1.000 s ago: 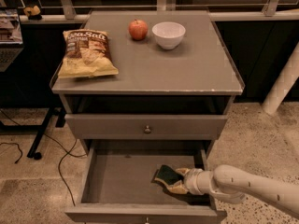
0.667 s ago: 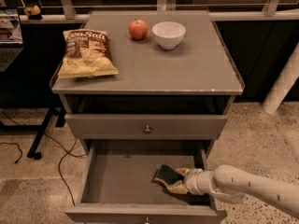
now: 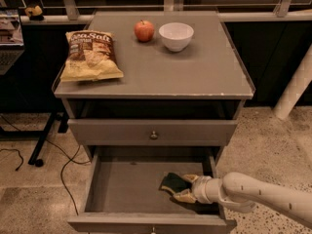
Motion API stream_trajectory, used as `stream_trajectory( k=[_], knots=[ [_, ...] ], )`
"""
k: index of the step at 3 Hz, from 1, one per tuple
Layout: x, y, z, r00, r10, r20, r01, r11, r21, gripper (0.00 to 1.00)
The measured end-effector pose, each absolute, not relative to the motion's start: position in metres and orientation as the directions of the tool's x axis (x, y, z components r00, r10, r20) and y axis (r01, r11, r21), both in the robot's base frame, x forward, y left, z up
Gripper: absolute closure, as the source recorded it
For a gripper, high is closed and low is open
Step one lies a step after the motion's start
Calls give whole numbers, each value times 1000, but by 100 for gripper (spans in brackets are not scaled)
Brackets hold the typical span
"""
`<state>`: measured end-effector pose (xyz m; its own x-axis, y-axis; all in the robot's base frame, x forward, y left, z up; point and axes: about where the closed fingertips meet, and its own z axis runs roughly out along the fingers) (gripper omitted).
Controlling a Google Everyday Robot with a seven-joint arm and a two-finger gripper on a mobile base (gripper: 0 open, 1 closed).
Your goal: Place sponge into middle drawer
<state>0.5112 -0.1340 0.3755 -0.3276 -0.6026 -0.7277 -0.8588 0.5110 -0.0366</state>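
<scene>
The middle drawer (image 3: 126, 186) is pulled out, showing its flat grey floor and the knob on its front at the bottom edge. The sponge (image 3: 170, 181) shows its dark green face at the right side of the drawer, low over or on the floor; I cannot tell which. My gripper (image 3: 180, 188) reaches in from the right on a white arm (image 3: 253, 196). Its pale fingers (image 3: 184, 197) are open at the sponge's right end.
The drawer one tier higher (image 3: 153, 131) is shut. On the cabinet top (image 3: 195, 72) lie a chip bag (image 3: 91, 55), a red apple (image 3: 144, 30) and a white bowl (image 3: 176, 36). Cables (image 3: 63, 169) and a stand foot are on the floor at left. A white post (image 3: 295, 87) stands at right.
</scene>
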Motion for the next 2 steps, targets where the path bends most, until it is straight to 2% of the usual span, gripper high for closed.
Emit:
stream_trajectory(
  k=[1, 2],
  knots=[
    [511, -134, 375, -328, -603, -728, -859, 511, -36, 0],
    [511, -134, 375, -328, -603, -728, -859, 511, -36, 0]
  ],
)
